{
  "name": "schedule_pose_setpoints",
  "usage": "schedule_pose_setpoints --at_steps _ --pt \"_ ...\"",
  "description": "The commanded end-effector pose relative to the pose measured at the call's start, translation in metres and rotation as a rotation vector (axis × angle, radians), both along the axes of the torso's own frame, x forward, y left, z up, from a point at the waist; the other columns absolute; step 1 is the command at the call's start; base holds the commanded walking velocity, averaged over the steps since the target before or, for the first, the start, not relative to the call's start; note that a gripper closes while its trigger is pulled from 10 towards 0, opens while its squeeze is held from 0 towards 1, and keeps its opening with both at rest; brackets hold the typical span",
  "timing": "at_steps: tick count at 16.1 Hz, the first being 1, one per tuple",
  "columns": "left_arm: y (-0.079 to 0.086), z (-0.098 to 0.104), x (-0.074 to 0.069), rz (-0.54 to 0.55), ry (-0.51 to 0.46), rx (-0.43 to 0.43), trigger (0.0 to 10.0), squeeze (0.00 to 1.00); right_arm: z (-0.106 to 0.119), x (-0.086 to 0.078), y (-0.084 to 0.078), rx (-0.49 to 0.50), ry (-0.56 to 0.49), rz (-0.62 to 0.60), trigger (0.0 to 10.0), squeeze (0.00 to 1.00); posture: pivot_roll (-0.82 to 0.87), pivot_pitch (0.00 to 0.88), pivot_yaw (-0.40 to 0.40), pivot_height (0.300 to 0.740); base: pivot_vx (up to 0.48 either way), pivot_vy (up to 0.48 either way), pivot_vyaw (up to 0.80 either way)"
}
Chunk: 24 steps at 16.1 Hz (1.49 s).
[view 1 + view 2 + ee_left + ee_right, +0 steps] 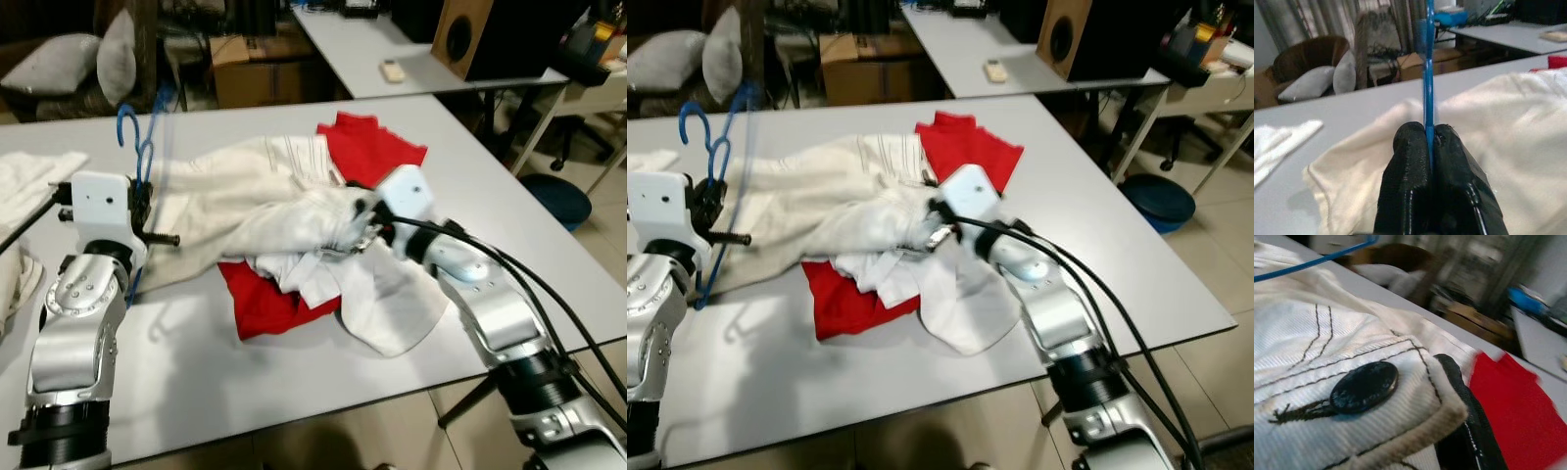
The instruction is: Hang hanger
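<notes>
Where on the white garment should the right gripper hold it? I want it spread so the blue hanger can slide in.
Probably the stiff buttoned edge, the hem with the dark button, approached from the robot's right. The right gripper is already pinched on the white garment there. That doubled, stitched band looks firmer than the loose cloth. The left gripper clamps the blue hanger upright at the garment's left side.

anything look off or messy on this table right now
Yes. The clothes are in a crumpled heap: a white garment bunched over a red one, not laid flat. The left gripper pinches a blue hanger upright with nothing hung on it, while the right gripper grips the white fabric.
</notes>
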<state>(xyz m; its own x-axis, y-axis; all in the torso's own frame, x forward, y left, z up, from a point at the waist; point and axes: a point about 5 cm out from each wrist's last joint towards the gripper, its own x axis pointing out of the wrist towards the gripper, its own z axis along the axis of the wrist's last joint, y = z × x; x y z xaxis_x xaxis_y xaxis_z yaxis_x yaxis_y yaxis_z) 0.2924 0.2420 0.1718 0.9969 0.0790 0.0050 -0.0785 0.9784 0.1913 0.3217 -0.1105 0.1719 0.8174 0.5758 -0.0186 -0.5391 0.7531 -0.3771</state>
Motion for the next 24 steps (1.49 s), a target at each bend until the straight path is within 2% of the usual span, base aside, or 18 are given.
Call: schedule_pose_setpoints --at_steps 1,3,5,7,8,9,10,11,13,15,17,18,19,20,21,22,24 --pt "0.006 0.001 0.001 0.040 0.008 0.014 10.0 0.00 0.011 0.004 -0.023 0.051 -0.032 -0.131 10.0 0.00 0.04 0.000 0.012 0.740 0.000 0.000 0.00" --pt "0.007 0.004 0.003 0.049 0.000 0.012 10.0 0.00 0.021 0.002 -0.033 0.109 -0.044 -0.164 10.0 0.00 0.04 0.000 0.013 0.740 0.000 0.000 0.00" --pt "0.001 0.007 0.005 0.014 -0.010 0.010 10.0 0.00 0.034 -0.013 -0.024 0.161 -0.044 -0.050 10.0 0.00 0.04 0.000 0.012 0.740 0.000 0.000 0.00" --pt "-0.005 0.008 0.007 -0.022 -0.014 0.003 10.0 0.00 0.034 -0.027 -0.014 0.145 -0.006 0.052 10.0 0.00 0.04 0.000 0.013 0.740 0.000 0.000 0.00" --pt "-0.007 0.008 0.008 -0.035 -0.012 -0.001 10.0 0.00 0.028 -0.031 -0.013 0.117 0.015 0.065 10.0 0.16 0.03 0.000 0.015 0.740 0.000 0.000 0.00" --pt "-0.015 0.005 0.009 -0.071 -0.007 -0.013 10.0 0.00 0.013 -0.039 -0.012 0.098 0.065 0.057 10.0 1.00 0.03 0.000 0.016 0.740 0.000 0.000 0.00" --pt "-0.022 0.003 0.010 -0.091 -0.001 -0.021 10.0 0.00 -0.002 -0.041 -0.013 0.091 0.099 0.012 10.0 1.00 0.02 0.000 0.019 0.740 0.000 0.000 0.00" --pt "-0.028 0.001 0.012 -0.111 0.004 -0.023 10.0 0.00 -0.014 -0.041 -0.019 0.125 0.141 -0.044 10.0 1.00 0.02 0.000 0.023 0.740 0.000 0.000 0.00" --pt "-0.035 0.000 0.014 -0.133 0.007 -0.020 10.0 0.00 -0.017 -0.046 -0.026 0.159 0.176 -0.045 10.0 1.00 0.02 0.000 0.028 0.740 0.000 0.000 0.00" --pt "-0.035 0.001 0.015 -0.144 0.007 -0.025 10.0 0.00 -0.002 -0.054 -0.035 0.189 0.158 -0.013 10.0 1.00 0.02 0.000 0.031 0.740 0.000 0.000 0.00" --pt "-0.031 0.001 0.018 -0.129 0.002 -0.046 10.0 0.00 0.023 -0.074 -0.042 0.336 0.167 0.100 10.0 1.00 0.00 0.000 0.037 0.740 0.000 0.000 0.00" --pt "-0.031 0.002 0.021 -0.127 -0.002 -0.060 10.0 0.00 0.026 -0.085 -0.046 0.322 0.167 0.134 10.0 1.00 0.00 0.000 0.037 0.740 0.000 0.000 0.00" --pt "-0.036 0.004 0.026 -0.148 -0.008 -0.055 10.0 0.00 0.022 -0.099 -0.046 0.255 0.210 0.197 10.0 1.00 0.00 0.000 0.041 0.740 0.000 0.000 0.00" --pt "-0.038 0.006 0.028 -0.161 -0.012 -0.049 10.0 0.00 0.021 -0.104 -0.048 0.229 0.222 0.208 10.0 1.00 0.00 0.000 0.045 0.740 0.000 0.000 0.00" --pt "-0.041 0.010 0.031 -0.189 -0.019 -0.044 10.0 0.00 0.021 -0.108 -0.067 0.164 0.203 0.147 10.0 1.00 0.00 0.000 0.052 0.740 0.000 0.000 0.00" --pt "-0.040 0.010 0.031 -0.190 -0.019 -0.042 10.0 0.00 0.020 -0.108 -0.072 0.146 0.203 0.116 10.0 1.00 -0.01 0.000 0.056 0.740 0.000 0.000 0.00" --pt "-0.038 0.007 0.030 -0.191 -0.002 -0.042 10.0 0.00 0.025 -0.107 -0.105 0.118 0.170 -0.077 10.0 1.00 -0.01 0.000 0.071 0.740 0.000 0.000 0.00"
